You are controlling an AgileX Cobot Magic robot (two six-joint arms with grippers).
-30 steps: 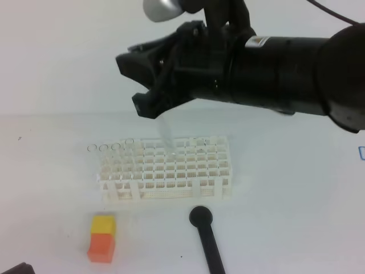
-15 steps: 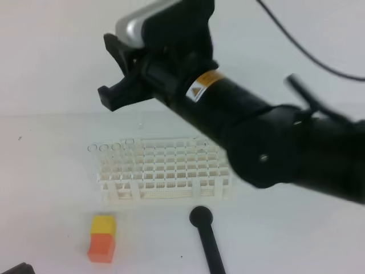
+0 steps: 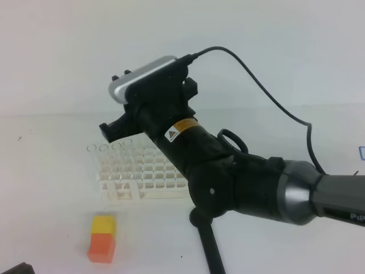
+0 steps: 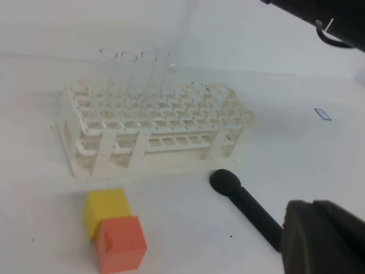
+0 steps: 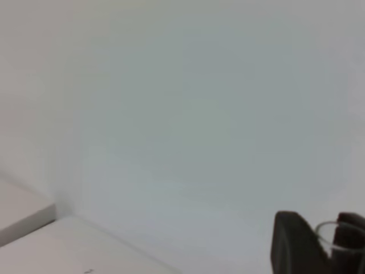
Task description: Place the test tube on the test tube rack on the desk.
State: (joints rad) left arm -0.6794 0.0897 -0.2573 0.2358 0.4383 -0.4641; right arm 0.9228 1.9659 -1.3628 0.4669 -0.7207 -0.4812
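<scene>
One tube (image 5: 333,236) is clamped in the right gripper (image 3: 114,130), its long axis near upright with a slight tilt, and its lower end seems aimed at the rack's (image 3: 137,171) back-left corner just beneath; left gripper (image 4: 322,234) is closed, empty, low and farther off.

A small block (image 4: 114,228) made of two cubes stands on the white bench (image 4: 319,165), near the front left. A yellow cube (image 4: 106,209) sits behind and an orange cube (image 4: 121,244) in front, the two touching along one face. To the right of the block, well apart from it, lies a matte black rod with a round knob end (image 4: 226,181); the knob points toward the back and the shaft runs forward to the right. Far right on the bench is a small blue-outlined mark (image 4: 323,114). Behind everything rises a plain pale wall (image 3: 274,45).
</scene>
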